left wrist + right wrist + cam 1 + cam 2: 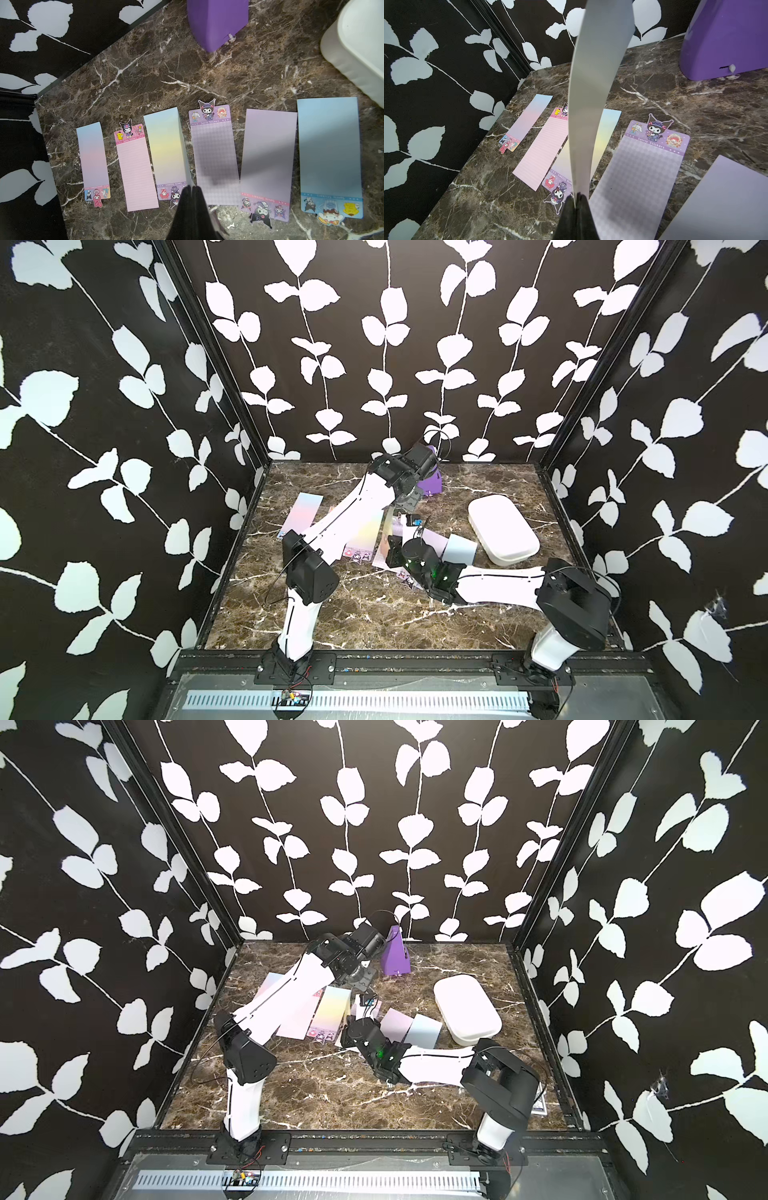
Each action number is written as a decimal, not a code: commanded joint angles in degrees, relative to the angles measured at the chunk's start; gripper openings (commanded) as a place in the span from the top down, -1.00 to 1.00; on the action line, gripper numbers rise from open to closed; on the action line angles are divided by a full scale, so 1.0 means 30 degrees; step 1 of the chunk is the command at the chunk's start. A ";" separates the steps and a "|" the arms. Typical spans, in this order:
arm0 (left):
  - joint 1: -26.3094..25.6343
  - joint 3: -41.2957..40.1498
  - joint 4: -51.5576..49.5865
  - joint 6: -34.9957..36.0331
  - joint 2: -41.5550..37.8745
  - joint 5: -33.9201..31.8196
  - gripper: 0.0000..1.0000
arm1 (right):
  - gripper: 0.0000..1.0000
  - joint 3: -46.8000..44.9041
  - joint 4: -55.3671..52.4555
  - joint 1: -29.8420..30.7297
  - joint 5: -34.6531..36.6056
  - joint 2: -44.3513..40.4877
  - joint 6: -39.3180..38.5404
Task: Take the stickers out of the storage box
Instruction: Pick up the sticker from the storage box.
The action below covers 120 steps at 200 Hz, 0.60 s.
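Several sticker sheets lie side by side on the marble table, among them a pink one (136,170), a checked purple one (214,162) and a blue one (330,149). One more pale sticker sheet (593,83) stands up off the table, seen edge-on in the left wrist view (185,149). My right gripper (576,195) is shut on its lower end. My left gripper (190,187) has its jaws pressed together on the sheet's edge. The white storage box (503,526) sits at the back right, apart from both grippers. Its inside does not show.
A purple pyramid-shaped object (395,955) stands at the back, just behind the left wrist. The leaf-patterned walls close the table on three sides. Part of a small patterned pack (540,1104) shows by the right arm's base.
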 commanded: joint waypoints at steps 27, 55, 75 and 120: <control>0.1056 -0.2370 0.1632 -0.0070 -0.2737 0.1848 -0.12 | 1.00 -0.0399 -0.0703 -0.1541 -0.3506 -0.1551 0.1359; 0.2868 -0.6493 0.5261 -0.0638 -0.6140 0.5209 -0.44 | 1.00 -0.0538 -0.0494 -0.2514 -0.5851 -0.1299 0.2649; 0.4035 -1.0057 0.8099 -0.1147 -0.9210 0.6008 -0.62 | 1.00 -0.0485 -0.0403 -0.2882 -0.7154 -0.1084 0.3467; 0.7848 -1.6944 1.3154 -0.3083 -1.4935 0.9039 -0.75 | 1.00 -0.0142 0.1476 -0.2879 -1.1598 0.0866 0.6337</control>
